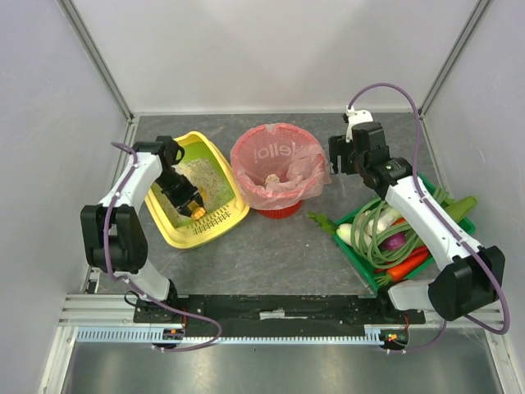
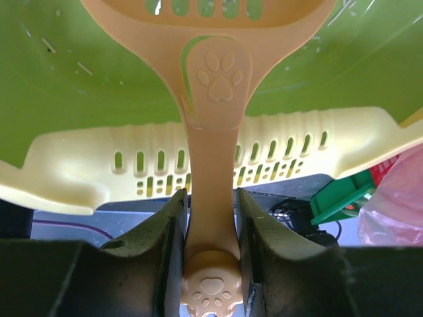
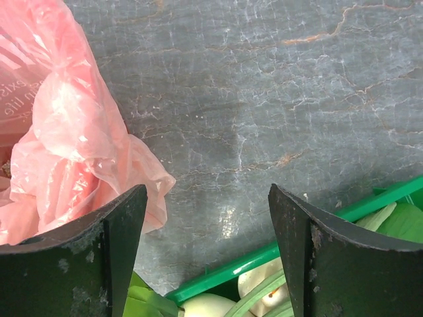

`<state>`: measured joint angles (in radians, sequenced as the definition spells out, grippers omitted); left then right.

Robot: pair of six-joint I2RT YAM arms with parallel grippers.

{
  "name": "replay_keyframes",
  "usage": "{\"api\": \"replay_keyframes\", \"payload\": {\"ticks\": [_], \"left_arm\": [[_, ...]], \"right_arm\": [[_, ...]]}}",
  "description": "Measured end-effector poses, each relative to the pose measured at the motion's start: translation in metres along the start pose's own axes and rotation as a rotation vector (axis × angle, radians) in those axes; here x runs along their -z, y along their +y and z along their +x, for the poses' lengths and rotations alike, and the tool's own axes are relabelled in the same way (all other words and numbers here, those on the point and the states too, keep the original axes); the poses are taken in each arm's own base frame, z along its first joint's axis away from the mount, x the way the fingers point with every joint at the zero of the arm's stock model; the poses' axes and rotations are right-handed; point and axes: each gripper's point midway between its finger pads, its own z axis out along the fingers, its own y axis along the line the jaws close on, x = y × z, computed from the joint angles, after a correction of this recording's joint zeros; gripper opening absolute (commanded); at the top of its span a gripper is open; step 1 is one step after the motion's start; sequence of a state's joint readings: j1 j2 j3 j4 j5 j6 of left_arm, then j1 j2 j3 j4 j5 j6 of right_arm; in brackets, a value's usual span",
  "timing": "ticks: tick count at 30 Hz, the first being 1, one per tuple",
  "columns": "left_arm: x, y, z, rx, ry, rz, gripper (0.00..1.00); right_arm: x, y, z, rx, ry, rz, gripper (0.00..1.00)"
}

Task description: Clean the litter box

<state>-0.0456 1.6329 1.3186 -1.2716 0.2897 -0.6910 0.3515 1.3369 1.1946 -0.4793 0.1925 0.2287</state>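
Squarely, the left pincer (image 2: 211, 199) grips the stiff, light scoop (image 2: 218, 79) by its handle over the litter box (image 2: 79, 165); right pincer (image 3: 208, 198) gapes empty.

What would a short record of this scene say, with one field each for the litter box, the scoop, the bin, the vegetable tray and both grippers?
litter box: yellow, green inner walls, pale litter, slotted rim
scoop: orange, slotted, paw print on the handle, head over the litter box's inside
left gripper: shut on the scoop's handle
bin: red, round, lined with a pink bag
vegetable tray: green, holds vegetables
right gripper: open, empty, above the table between bin and vegetable tray
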Motion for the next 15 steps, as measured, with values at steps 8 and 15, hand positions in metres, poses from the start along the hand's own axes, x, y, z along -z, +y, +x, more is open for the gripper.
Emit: {"api": "replay_keyframes", "payload": {"ticks": [8, 15], "left_arm": [[-0.017, -0.003, -0.026, 0.030, -0.010, 0.013, 0.02], [-0.036, -0.002, -0.042, 0.035, -0.017, -0.023, 0.02]], "right_arm": [[-0.004, 0.001, -0.028, 0.018, -0.031, 0.009, 0.82], [-0.009, 0.002, -0.047, 0.011, -0.047, 0.022, 0.82]]}}
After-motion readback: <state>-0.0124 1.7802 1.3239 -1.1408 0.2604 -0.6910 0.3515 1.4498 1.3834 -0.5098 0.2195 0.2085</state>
